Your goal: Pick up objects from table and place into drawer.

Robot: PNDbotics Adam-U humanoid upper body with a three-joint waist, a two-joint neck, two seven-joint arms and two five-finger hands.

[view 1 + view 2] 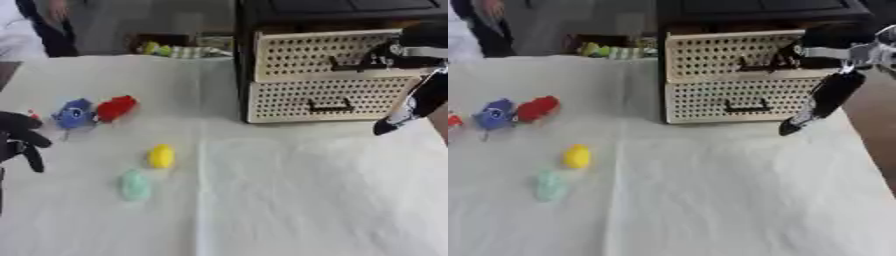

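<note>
Four small toys lie on the white cloth at the left: a blue one (73,114) touching a red one (115,107), a yellow one (161,156) nearer me, and a pale green one (134,185) nearest. The drawer unit (328,100) has two cream perforated fronts in a black frame. My right hand (798,54) is at the upper drawer's dark handle (348,63), fingers curled on it. That front stands slightly forward of the lower one. My left hand (19,134) hangs at the left edge, relaxed and holding nothing.
A black and white part of my right arm (820,100) hangs down past the lower drawer's right end. A tiny red thing (452,121) lies at the far left. Yellow-green clutter (175,50) sits behind the table. Bare cloth (306,190) spreads before the drawers.
</note>
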